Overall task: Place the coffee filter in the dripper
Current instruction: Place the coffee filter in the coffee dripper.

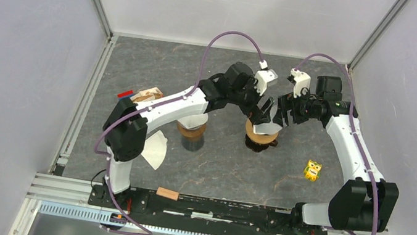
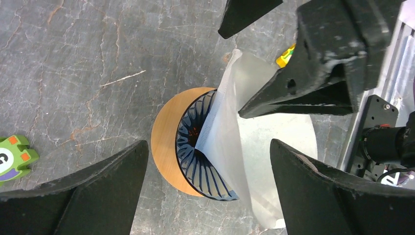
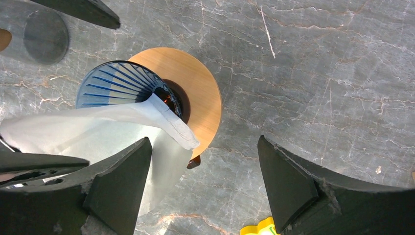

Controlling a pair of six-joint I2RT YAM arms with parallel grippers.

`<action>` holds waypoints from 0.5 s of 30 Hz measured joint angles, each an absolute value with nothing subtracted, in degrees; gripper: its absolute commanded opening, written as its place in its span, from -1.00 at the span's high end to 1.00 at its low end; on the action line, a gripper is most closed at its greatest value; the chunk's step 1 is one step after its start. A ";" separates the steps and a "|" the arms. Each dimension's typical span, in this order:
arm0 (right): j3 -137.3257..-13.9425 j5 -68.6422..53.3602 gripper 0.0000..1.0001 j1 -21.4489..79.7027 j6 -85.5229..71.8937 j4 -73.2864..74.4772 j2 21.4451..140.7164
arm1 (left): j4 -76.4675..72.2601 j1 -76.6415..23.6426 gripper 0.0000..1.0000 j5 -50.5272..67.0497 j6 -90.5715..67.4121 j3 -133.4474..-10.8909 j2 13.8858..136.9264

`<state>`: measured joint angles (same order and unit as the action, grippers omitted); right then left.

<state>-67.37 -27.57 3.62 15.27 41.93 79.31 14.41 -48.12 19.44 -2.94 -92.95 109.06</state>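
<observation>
The dripper [image 2: 195, 161] is a blue ribbed glass cone on a round wooden base [image 3: 195, 83], standing mid-table [image 1: 260, 140]. The white paper coffee filter [image 2: 230, 142] has its pointed end down in the cone, while its wide part stays flat and leans out over the rim [image 3: 98, 132]. My left gripper [image 2: 209, 143] hangs open above the dripper, its fingers on either side of cone and filter. Facing it, my right gripper [image 3: 204, 141] is open too; one finger [image 3: 117, 186] lies over the filter's outer part without pinching it. Both grippers [image 1: 263, 108] [image 1: 281, 113] meet over the dripper.
A second white filter [image 1: 154, 150] lies under the left arm, near another wooden-based glass stand [image 1: 190, 132]. A yellow toy [image 1: 312, 170] sits right of the dripper and a green toy [image 2: 12, 156] shows across the dripper from it. A wooden block [image 1: 168, 194] rests on the front rail.
</observation>
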 measured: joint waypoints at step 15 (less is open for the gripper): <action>-67.37 -27.16 -0.73 3.62 15.27 41.98 79.33 | 14.06 -45.21 -0.99 18.52 -3.05 -90.89 106.00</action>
<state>-67.37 -27.16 3.62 15.27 41.98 79.33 14.06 -45.21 18.52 -3.05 -90.89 106.00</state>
